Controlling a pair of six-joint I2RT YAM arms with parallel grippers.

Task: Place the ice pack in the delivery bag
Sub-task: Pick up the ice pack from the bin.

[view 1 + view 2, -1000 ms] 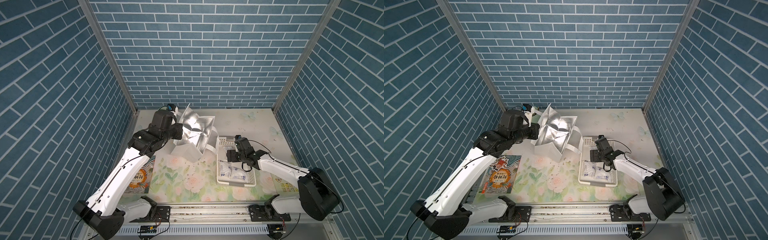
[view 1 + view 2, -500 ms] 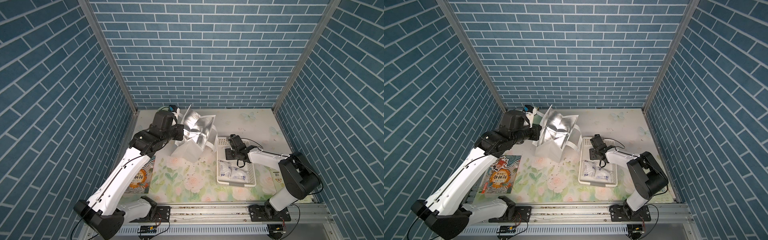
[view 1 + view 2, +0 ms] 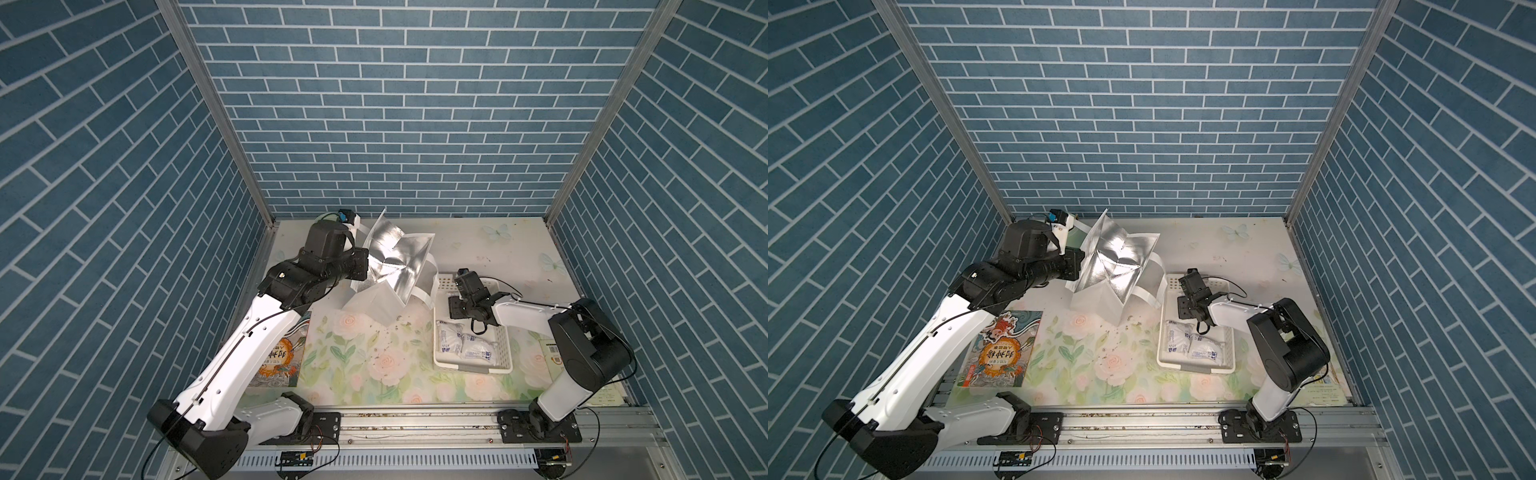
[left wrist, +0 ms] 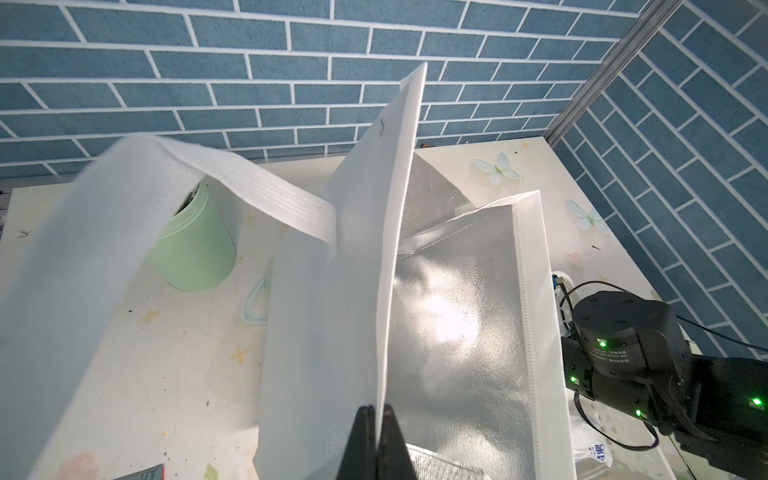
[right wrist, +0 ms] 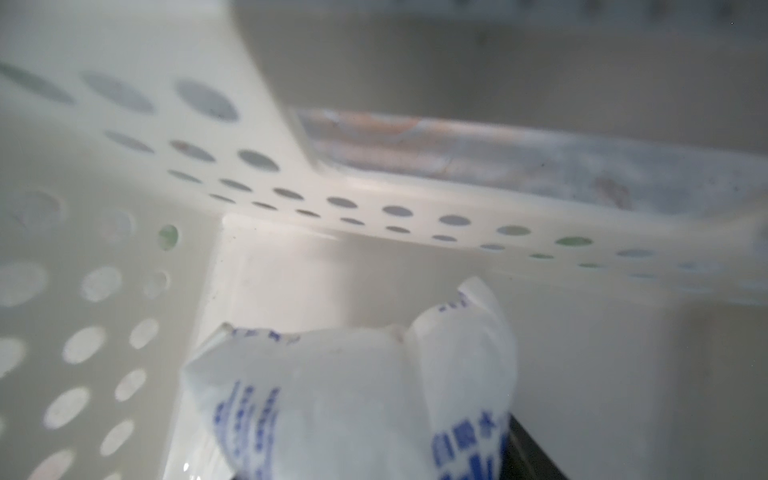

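Observation:
The delivery bag (image 3: 395,266) (image 3: 1119,266) stands tilted at the back left, its silver foil mouth open toward the basket. My left gripper (image 4: 377,415) is shut on the bag's near white wall (image 4: 332,311), holding it up. My right gripper (image 3: 456,311) reaches down into the far end of the white perforated basket (image 3: 473,369). In the right wrist view an ice pack (image 5: 353,395), white with blue print, bulges between its jaws, and one dark finger (image 5: 536,453) presses its side. Two more ice packs (image 3: 465,345) lie in the basket's near half.
A colourful book (image 3: 998,353) lies at the front left under my left arm. A pale green cup (image 4: 195,249) stands behind the bag near the back wall. A printed card (image 3: 552,353) lies at the right front. Blue brick walls close in three sides.
My right gripper has shifted slightly left inside the basket and its jaws have narrowed onto the ice pack. The right arm's base link has swung round. The left gripper still holds the bag.

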